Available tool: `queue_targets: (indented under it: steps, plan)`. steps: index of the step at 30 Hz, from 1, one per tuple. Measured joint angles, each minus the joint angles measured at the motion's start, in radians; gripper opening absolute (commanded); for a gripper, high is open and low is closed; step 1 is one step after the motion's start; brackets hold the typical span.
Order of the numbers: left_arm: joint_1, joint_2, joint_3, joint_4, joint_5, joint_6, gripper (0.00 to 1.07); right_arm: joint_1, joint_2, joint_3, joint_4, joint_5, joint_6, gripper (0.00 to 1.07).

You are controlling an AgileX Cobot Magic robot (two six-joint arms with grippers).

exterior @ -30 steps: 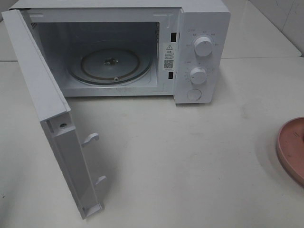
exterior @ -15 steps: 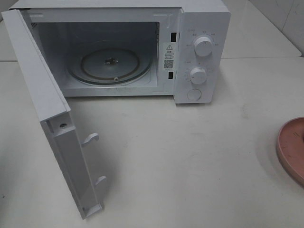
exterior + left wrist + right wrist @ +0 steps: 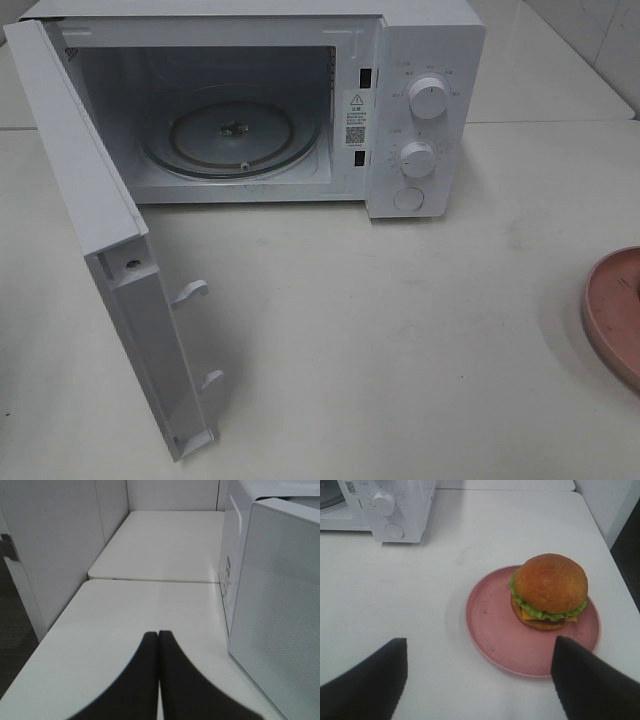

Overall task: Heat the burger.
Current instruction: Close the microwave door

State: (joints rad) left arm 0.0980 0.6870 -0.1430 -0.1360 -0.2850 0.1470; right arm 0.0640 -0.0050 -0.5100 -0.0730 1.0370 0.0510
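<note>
My right gripper: jaws wide, empty | burger ahead on pink plate | left gripper: closed, farther.

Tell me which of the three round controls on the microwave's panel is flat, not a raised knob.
The bottom one: a flat round button below the two protruding knobs, upper and middle.
</note>
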Motion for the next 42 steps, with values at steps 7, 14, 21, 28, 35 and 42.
queue_targets:
  steps: [7, 14, 21, 28, 35, 42]
  plan:
    - [0.0, 0.128, 0.005, 0.095, -0.135, -0.079, 0.0, 0.0, 0.0, 0.0, 0.0, 0.0, 0.0, 0.76]
    - [-0.04, 0.243, -0.02, 0.185, -0.175, -0.137, 0.0, 0.0, 0.0, 0.0, 0.0, 0.0, 0.0, 0.76]
    - [-0.139, 0.348, -0.051, 0.249, -0.257, -0.139, 0.0, 0.0, 0.0, 0.0, 0.0, 0.0, 0.0, 0.76]
    - [-0.272, 0.518, -0.052, 0.255, -0.408, -0.147, 0.0, 0.0, 0.0, 0.0, 0.0, 0.0, 0.0, 0.76]
    - [-0.376, 0.628, -0.053, 0.273, -0.508, -0.147, 0.0, 0.0, 0.0, 0.0, 0.0, 0.0, 0.0, 0.76]
    - [-0.464, 0.742, -0.055, 0.276, -0.627, -0.147, 0.0, 0.0, 0.0, 0.0, 0.0, 0.0, 0.0, 0.76]
